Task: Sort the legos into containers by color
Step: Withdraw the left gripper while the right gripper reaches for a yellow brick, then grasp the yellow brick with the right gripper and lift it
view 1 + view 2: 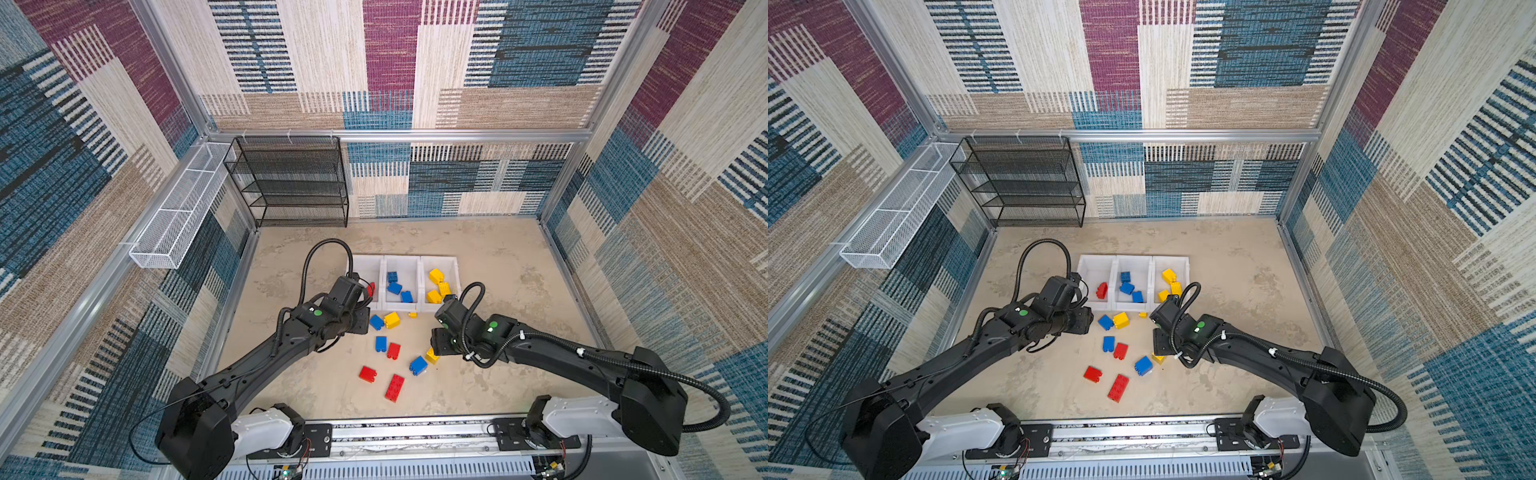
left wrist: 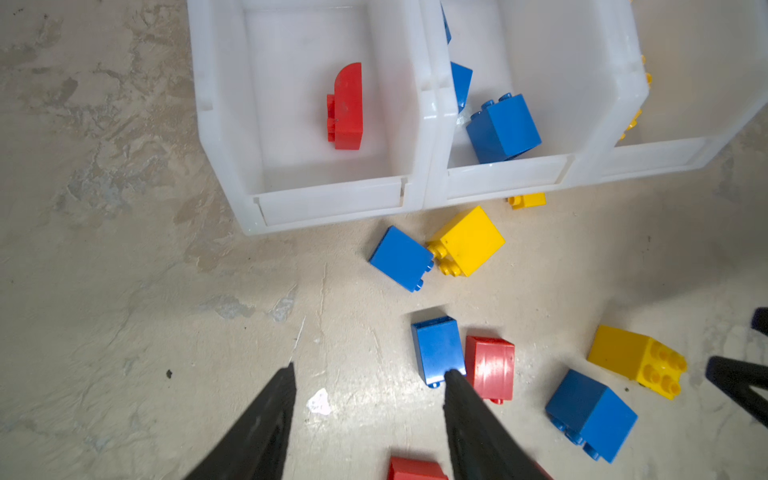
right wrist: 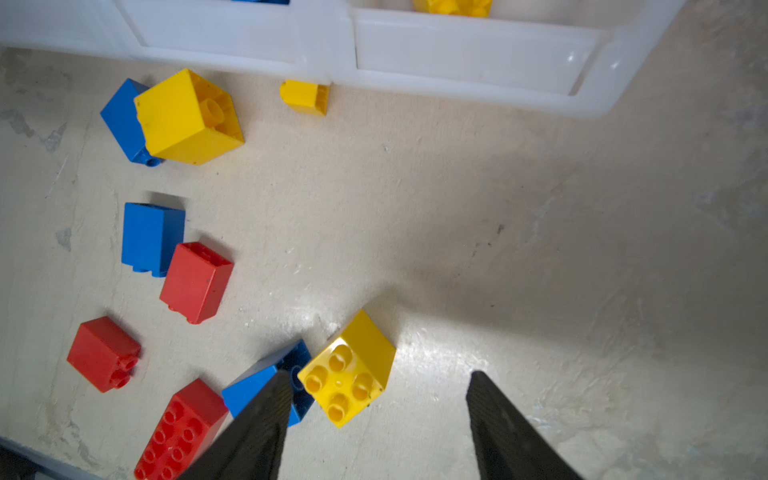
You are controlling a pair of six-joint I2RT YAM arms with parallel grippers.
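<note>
patchwork carpet walls all round, mottled beige tabletop (image 1: 498, 257) below, and three white bins (image 1: 1115, 278) lined up side by side in the middle. left gripper (image 2: 370, 370) hangs near the front of the left-hand bin, jaws apart and nothing in them. one fingertip (image 2: 455, 382) overlaps the edge of a blue brick (image 2: 436, 345) in the wrist view, contact impossible to call. that brick lies on its side, pressed against a red brick (image 2: 490, 365). over to the right gripper (image 3: 381, 374), spread wide and empty as well. a yellow brick (image 3: 349, 370) sits on the tabletop just ahead of the gap, closer to one finger, glossy, four studs facing the camera, turned corner-on. it sits close to a second blue brick (image 3: 253, 384) beside it. bins so far: a curved red piece (image 2: 347, 108) alone at the left, blue blocks (image 1: 395, 287) in the middle, yellow blocks (image 1: 435, 275) at the right.
</note>
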